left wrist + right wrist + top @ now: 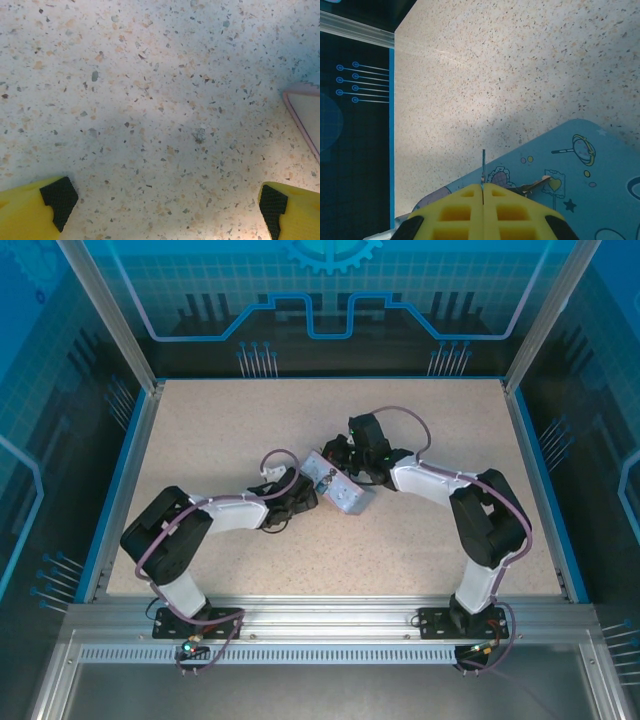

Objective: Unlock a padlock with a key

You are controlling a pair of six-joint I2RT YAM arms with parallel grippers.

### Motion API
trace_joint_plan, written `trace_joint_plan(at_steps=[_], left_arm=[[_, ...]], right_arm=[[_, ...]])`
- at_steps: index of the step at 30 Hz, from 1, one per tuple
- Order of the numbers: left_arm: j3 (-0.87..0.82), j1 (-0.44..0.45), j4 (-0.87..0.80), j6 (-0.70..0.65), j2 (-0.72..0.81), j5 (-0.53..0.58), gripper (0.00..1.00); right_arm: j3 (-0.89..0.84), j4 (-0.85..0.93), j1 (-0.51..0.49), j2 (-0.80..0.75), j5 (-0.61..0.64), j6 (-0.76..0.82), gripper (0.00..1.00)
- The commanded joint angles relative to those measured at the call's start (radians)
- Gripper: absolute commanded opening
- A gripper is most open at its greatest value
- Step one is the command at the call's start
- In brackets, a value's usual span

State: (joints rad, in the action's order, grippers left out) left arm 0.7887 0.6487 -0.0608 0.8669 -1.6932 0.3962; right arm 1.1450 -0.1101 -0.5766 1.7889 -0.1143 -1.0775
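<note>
My right gripper [483, 187] is shut on the key [483, 167], whose thin dark blade sticks straight out from between the yellow fingers. It hovers over the pale blue cartoon-printed tin [580, 170]. A small metallic piece [536, 186] pokes out beside the right finger on the tin's lid; it looks like part of the padlock, mostly hidden. From above, the right gripper [342, 454] is at the tin's [345, 495] far side. My left gripper [165, 205] stands open over bare table, pads [59, 202] wide apart, just left of the tin [306, 117]. Seen from above, the left gripper [303, 496] is beside the tin.
The speckled tabletop [230, 440] is bordered by a blue rim [135, 440] and clear enclosure walls. The table's left edge and a dark panel [355, 125] show in the right wrist view.
</note>
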Motion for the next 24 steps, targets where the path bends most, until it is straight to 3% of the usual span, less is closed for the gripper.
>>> trace_joint_plan(at_steps=[1, 13, 24], left_arm=[[-0.105, 0.039, -0.158, 0.173, -0.072, -0.262, 0.99], [-0.234, 0.040, -0.258, 0.282, 0.093, -0.235, 0.99], [-0.132, 0.045, -0.203, 0.221, -0.039, -0.267, 0.99]], right_arm=[[-0.038, 0.107, -0.091, 0.003, -0.106, -0.015, 0.00], [-0.021, 0.114, -0.127, -0.006, -0.091, -0.009, 0.00], [0.033, 0.144, -0.163, -0.004, -0.070, 0.009, 0.00]])
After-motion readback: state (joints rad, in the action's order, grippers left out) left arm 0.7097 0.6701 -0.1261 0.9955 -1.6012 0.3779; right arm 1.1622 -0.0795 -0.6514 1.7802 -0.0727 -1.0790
